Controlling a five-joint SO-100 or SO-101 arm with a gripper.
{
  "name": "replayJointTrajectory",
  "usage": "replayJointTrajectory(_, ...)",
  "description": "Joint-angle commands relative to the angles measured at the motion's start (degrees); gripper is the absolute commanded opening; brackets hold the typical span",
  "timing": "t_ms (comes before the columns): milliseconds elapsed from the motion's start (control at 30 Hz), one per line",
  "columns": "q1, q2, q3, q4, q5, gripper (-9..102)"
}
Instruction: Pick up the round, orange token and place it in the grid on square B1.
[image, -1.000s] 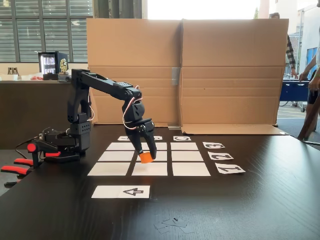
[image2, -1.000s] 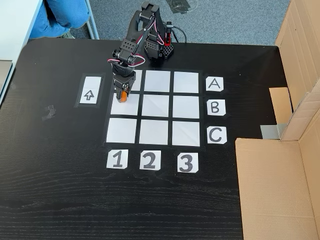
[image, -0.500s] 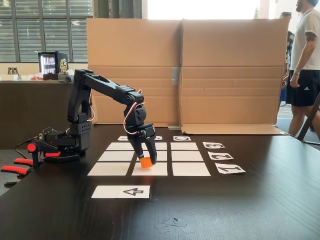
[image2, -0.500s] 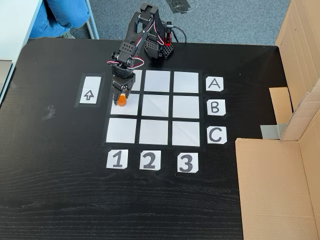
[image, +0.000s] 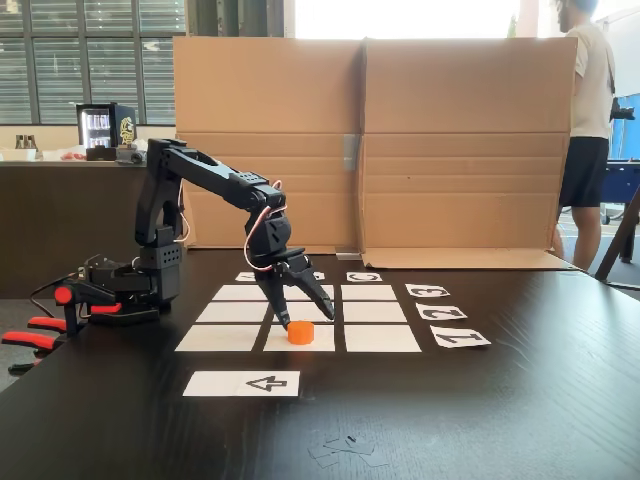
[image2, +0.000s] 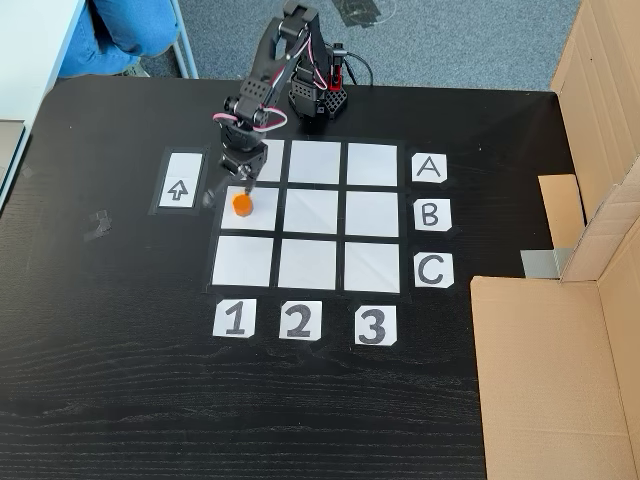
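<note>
The orange token (image: 300, 333) (image2: 241, 204) lies flat on square B1 (image: 279, 342) (image2: 263, 219), in the row of label B and the column of label 1. This square is part of the white paper grid (image: 372, 312) (image2: 311, 213). My gripper (image: 306, 318) (image2: 237, 187) hangs just above the token on the arm's side, open, with its fingers spread apart and nothing between them. The token stands free of both fingers.
A white arrow strip (image: 242, 383) (image2: 178, 190) lies beside the grid. A cardboard wall (image: 400, 150) (image2: 545, 370) borders the table. Red-handled clamps (image: 40, 330) hold the arm's base. A person (image: 585, 130) stands behind the table at the right. Tape scraps (image: 345, 447) lie near the front.
The gripper held the token just above the square, then opened and let it go. A person walked across the background at the right.
</note>
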Motion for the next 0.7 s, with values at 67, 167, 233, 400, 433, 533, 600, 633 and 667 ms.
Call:
replayJointTrajectory(67, 2.4, 12.3, 7.4, -7.0, -3.3, 67)
replayJointTrajectory(167, 4.1, 17.0, 9.4, -8.5, -3.6, 74)
replayJointTrajectory(233, 6.0, 20.8, 11.2, -11.2, -3.6, 76)
replayJointTrajectory(400, 13.1, 32.6, 14.8, -19.9, -4.0, 78)
replayJointTrajectory(433, 15.1, 35.2, 15.4, -22.1, -4.0, 78)
replayJointTrajectory(533, 21.7, 42.6, 16.9, -27.1, -4.2, 78)
replayJointTrajectory(600, 27.2, 47.3, 16.9, -28.4, -4.2, 77)
replayJointTrajectory(633, 30.1, 49.6, 17.0, -28.4, -4.2, 77)
replayJointTrajectory(667, 33.0, 51.7, 17.1, -28.4, -4.1, 76)
